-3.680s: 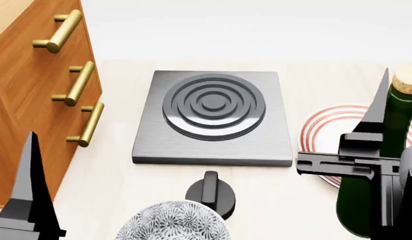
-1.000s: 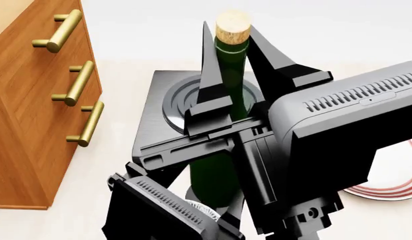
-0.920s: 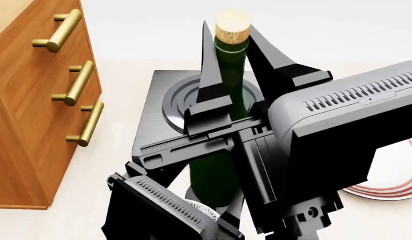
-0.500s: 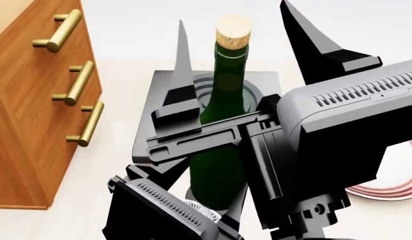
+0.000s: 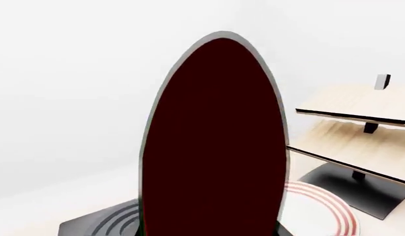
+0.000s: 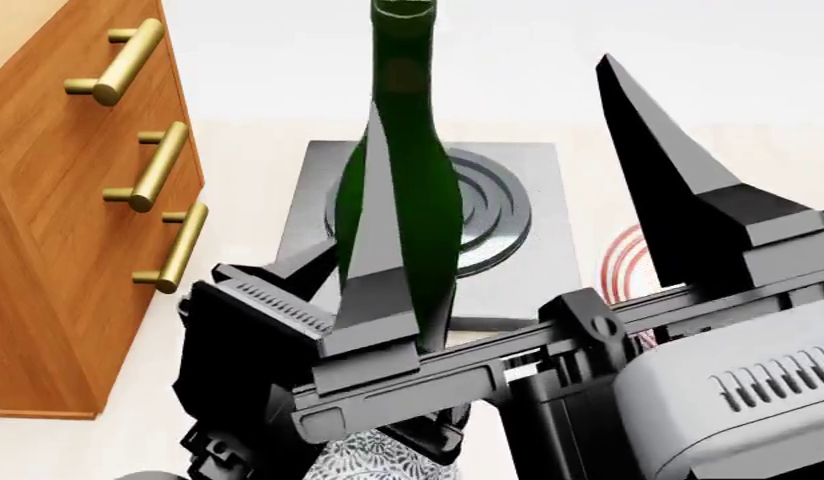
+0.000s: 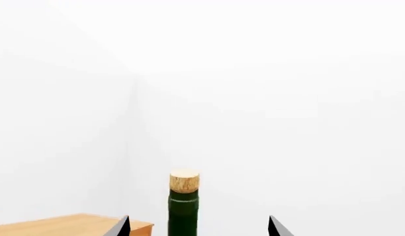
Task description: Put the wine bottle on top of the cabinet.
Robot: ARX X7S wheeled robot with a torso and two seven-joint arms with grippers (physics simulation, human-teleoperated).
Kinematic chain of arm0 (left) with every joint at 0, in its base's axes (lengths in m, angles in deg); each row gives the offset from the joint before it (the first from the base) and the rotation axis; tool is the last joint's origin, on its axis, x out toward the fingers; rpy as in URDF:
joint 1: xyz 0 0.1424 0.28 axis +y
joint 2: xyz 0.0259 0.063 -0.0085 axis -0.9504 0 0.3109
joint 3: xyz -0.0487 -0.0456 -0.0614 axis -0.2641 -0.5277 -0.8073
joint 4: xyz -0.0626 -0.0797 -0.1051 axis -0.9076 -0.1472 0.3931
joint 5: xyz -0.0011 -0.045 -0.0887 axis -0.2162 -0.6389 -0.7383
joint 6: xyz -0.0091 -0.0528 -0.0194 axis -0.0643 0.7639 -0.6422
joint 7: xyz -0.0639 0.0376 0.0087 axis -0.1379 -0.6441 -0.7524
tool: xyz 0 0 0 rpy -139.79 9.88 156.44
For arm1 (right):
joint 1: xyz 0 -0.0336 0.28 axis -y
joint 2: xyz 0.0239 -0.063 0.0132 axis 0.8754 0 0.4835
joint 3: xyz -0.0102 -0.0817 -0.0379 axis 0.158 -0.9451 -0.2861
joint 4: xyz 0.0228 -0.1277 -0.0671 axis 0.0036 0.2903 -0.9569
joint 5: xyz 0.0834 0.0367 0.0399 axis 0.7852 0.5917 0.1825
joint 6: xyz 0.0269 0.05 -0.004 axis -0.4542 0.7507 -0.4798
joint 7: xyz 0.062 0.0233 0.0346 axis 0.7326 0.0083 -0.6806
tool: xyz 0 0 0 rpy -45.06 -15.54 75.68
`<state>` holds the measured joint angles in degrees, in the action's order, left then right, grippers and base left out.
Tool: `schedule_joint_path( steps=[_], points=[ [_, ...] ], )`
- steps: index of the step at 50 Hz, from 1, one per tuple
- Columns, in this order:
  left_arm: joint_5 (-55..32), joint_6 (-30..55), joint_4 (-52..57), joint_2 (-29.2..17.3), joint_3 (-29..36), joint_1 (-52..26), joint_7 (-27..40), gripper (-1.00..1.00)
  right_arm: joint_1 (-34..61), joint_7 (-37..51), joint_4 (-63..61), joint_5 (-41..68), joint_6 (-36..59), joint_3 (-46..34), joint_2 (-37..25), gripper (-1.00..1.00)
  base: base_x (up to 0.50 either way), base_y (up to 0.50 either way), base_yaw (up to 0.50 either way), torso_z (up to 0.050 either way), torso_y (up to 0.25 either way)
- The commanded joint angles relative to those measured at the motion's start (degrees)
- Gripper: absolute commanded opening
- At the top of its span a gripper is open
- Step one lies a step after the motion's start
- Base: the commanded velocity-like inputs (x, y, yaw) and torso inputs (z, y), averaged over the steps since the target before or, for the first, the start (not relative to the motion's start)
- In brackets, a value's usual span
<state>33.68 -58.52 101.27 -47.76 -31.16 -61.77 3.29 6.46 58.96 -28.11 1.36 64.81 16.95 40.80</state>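
The right gripper (image 6: 490, 90) stands wide open, its two dark fingers (image 6: 679, 200) spread well apart and clasping nothing. The wine bottle (image 6: 409, 190) rises upright between them, close against one finger and well clear of the other; its neck runs out of the top of the head view. From the right wrist, the cork (image 7: 184, 181) shows above the fingertips, nearer one tip than the other.

The left gripper (image 6: 259, 330) sits low beside the bottle's lower body. The middle of its camera's view is taken up by the dark glass, so the bottle is right up against it. Its fingers are hidden and I cannot tell whether they are clenched on the glass.

The cabinet (image 6: 65, 250) with its brass bar handles (image 6: 119, 62) stands out beyond the finger that the bottle is close against, apart from the bottle. Beyond the fingers lies a grey hob plate (image 6: 519, 260), with a red-ringed plate (image 6: 623, 265) by the far finger. A patterned bowl (image 6: 365, 460) peeks out beneath the grippers.
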Motion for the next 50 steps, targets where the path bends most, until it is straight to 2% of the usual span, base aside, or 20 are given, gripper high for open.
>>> schedule_joint_path(
  steps=[1,4,8,17,32,50],
  points=[
    [-1.86,0.42,-0.75,-1.56,-3.63,-3.12,1.52,-1.0,0.71,16.17,-2.68,2.08,-19.76,-17.13,-18.33,1.0,0.0,0.0,0.0,0.0,0.0],
    [-2.32,0.72,-0.61,-2.37,-4.79,-3.93,1.85,-1.0,-2.04,18.2,-2.41,-1.78,-22.07,-20.33,-20.98,1.0,0.0,0.0,0.0,0.0,0.0],
    [-4.09,2.11,0.54,-3.61,-6.63,-5.58,2.34,-1.0,-8.42,16.98,0.09,-4.56,-27.7,-19.54,-22.58,1.0,0.0,0.0,0.0,0.0,0.0],
    [-5.97,4.61,1.98,-6.71,-9.91,-9.63,3.13,-1.0,-16.81,15.84,4.37,-9.73,-34.4,-19.99,-22.64,1.0,0.0,0.0,0.0,0.0,0.001],
    [-8.11,8.41,3.18,-9.72,-12.33,-14.38,3.86,-1.0,-23.1,13.71,9.13,-14.6,-39.7,-22.18,-21.2,1.0,0.0,0.0,0.0,0.001,0.001],
    [-9.44,11.92,-0.13,-14.78,-17.18,-21.57,4.09,-1.0,-24.09,13.7,9.31,-15.86,-39.64,-22.59,-21.68,1.0,0.0,0.0,0.0,0.0,0.001]
  ],
)
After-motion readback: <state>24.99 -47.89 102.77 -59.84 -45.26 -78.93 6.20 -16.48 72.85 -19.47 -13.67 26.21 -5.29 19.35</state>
